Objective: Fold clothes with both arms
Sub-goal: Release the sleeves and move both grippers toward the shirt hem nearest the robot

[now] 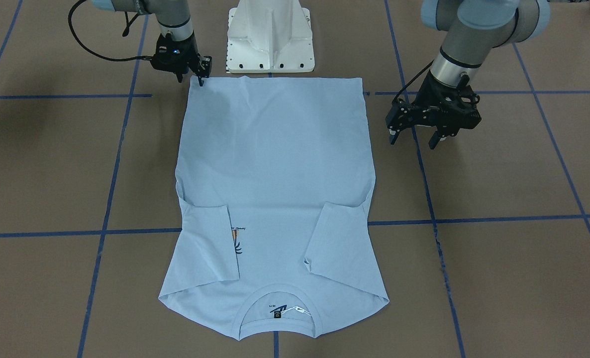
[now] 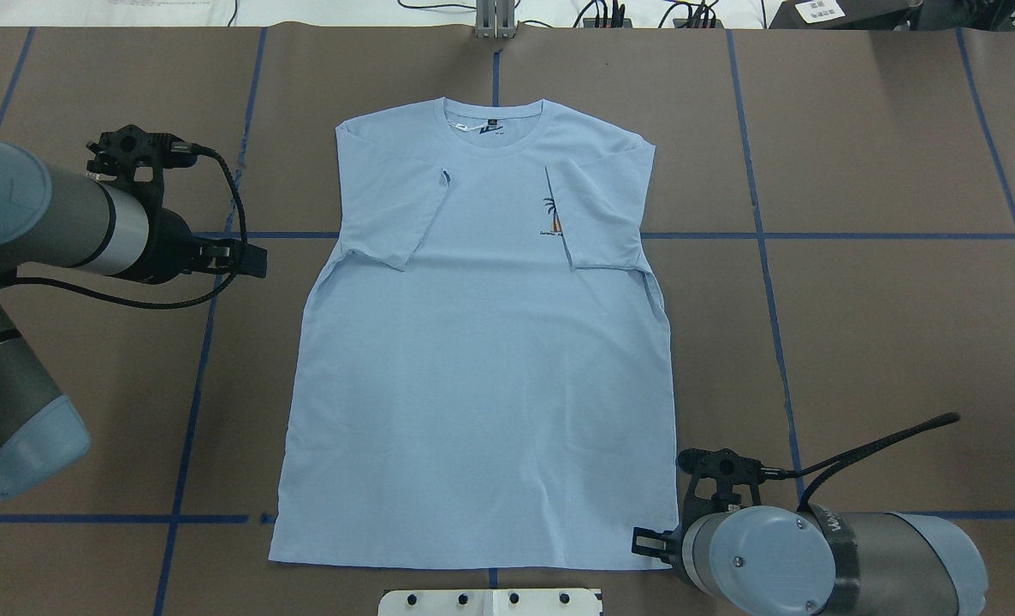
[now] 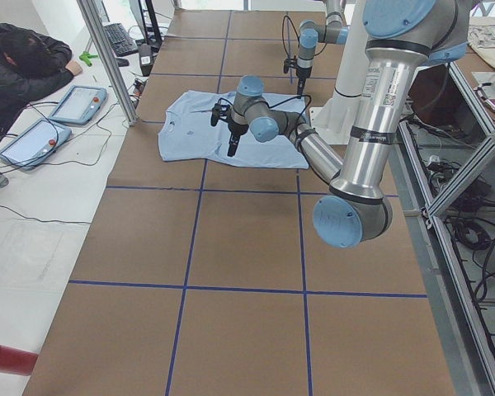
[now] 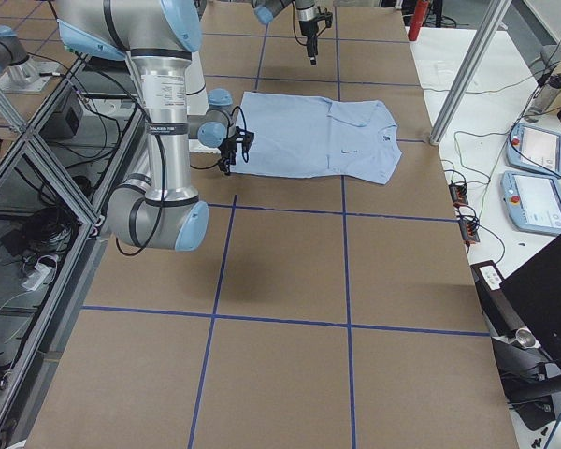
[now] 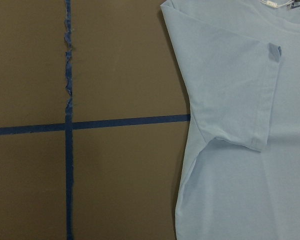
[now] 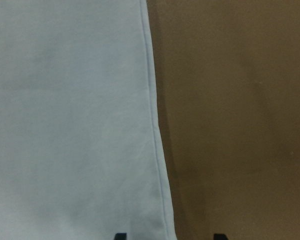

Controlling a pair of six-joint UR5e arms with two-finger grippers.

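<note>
A light blue T-shirt (image 1: pixel 275 164) (image 2: pixel 482 342) lies flat and face up on the brown table, collar away from the robot's base. Both sleeves are folded inward, and one of them half covers the palm print (image 2: pixel 550 218). My left gripper (image 1: pixel 413 141) (image 2: pixel 246 259) hangs open beside the shirt's side edge, apart from the cloth, level with the folded sleeve (image 5: pixel 240 90). Down at the hem corner nearest the base, my right gripper (image 1: pixel 190 79) (image 2: pixel 644 541) is open. Its fingertips (image 6: pixel 120 236) straddle the shirt's side edge (image 6: pixel 155 125).
The white pedestal base (image 1: pixel 270 40) stands just behind the hem. Blue tape lines (image 2: pixel 816 235) cross the table. A person (image 3: pixel 25 66) sits at a side bench with tablets (image 3: pixel 74 103). Metal frame posts (image 3: pixel 107 58) stand along the table's far edge.
</note>
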